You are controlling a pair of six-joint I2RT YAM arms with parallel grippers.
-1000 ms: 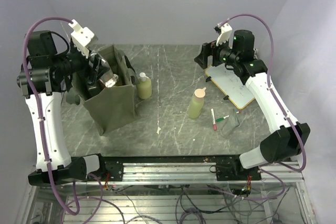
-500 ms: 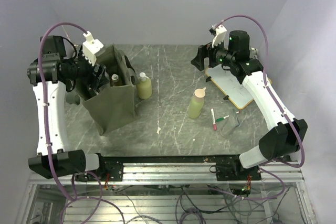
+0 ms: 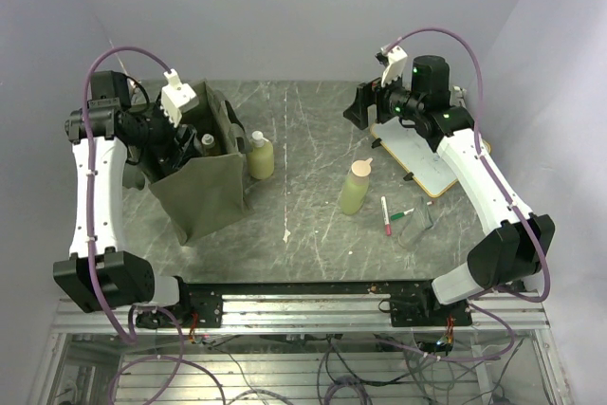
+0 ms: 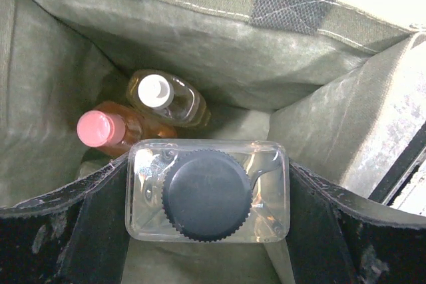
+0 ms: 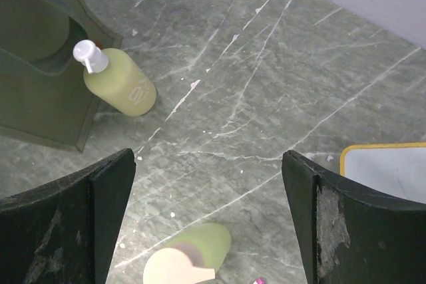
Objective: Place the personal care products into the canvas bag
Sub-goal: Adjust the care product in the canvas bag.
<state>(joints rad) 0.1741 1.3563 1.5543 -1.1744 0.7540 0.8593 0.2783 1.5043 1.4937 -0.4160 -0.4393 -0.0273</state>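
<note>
The olive-green canvas bag [image 3: 204, 192] stands upright at the left. My left gripper [image 3: 186, 147] reaches down into its open top and is shut on a clear bottle with a black cap [image 4: 208, 194]. Below it inside the bag [image 4: 200, 38] lie an amber bottle with a white cap [image 4: 170, 98] and an orange bottle with a pink cap [image 4: 110, 128]. A pale yellow-green pump bottle [image 3: 260, 156] stands against the bag's right side. A light green bottle with a beige cap [image 3: 356, 187] stands mid-table. My right gripper [image 3: 365, 106] is open and empty, high above the table [image 5: 210, 184].
A white wood-framed whiteboard [image 3: 427, 154] lies at the right, its corner in the right wrist view [image 5: 386, 171]. A red marker [image 3: 386, 216] and a green marker [image 3: 402, 213] lie in front of the whiteboard. The right wrist view shows the pump bottle [image 5: 120, 81] and the light green bottle [image 5: 190, 254].
My left arm has swung in and lowered the gripper with the clear bottle deeper into the bag's opening. My right arm has shifted only slightly.
</note>
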